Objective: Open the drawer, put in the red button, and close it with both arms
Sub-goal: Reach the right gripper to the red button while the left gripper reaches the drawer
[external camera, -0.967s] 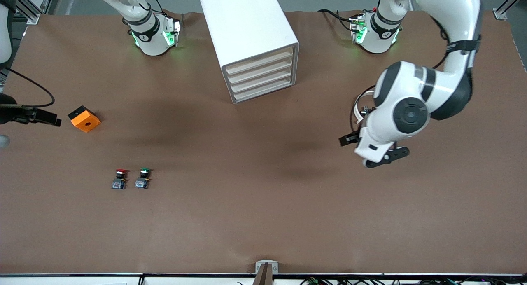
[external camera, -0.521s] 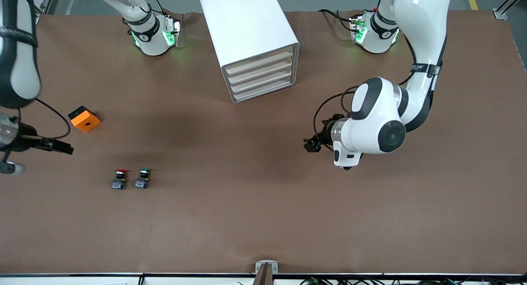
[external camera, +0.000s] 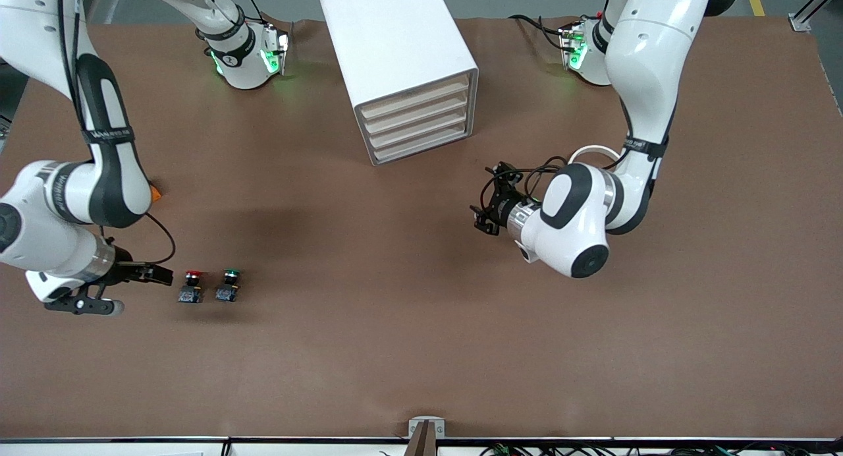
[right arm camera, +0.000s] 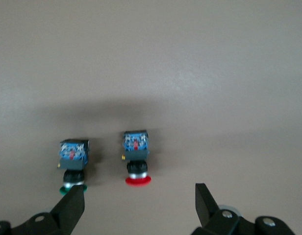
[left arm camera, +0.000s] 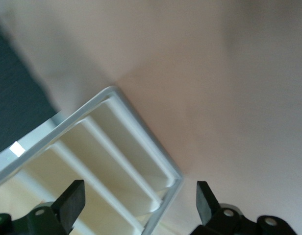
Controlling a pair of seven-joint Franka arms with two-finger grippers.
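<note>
The red button (external camera: 192, 286) lay on the counter (external camera: 421, 350) beside the green button (external camera: 228, 285), toward the right arm's end. The right claw (external camera: 158, 275) hovered wide just beside it; the left claw (external camera: 484, 215), also wide, faced the closed drawer unit (external camera: 408, 74). Judged best: centre the right claw's fingers on the red cap alone, clear of its green twin

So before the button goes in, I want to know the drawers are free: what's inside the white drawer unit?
The drawer unit shows four shut cream drawer fronts; nothing sits on top. Their insides are covered, so contents cannot be seen. The red button lies on the table.
</note>
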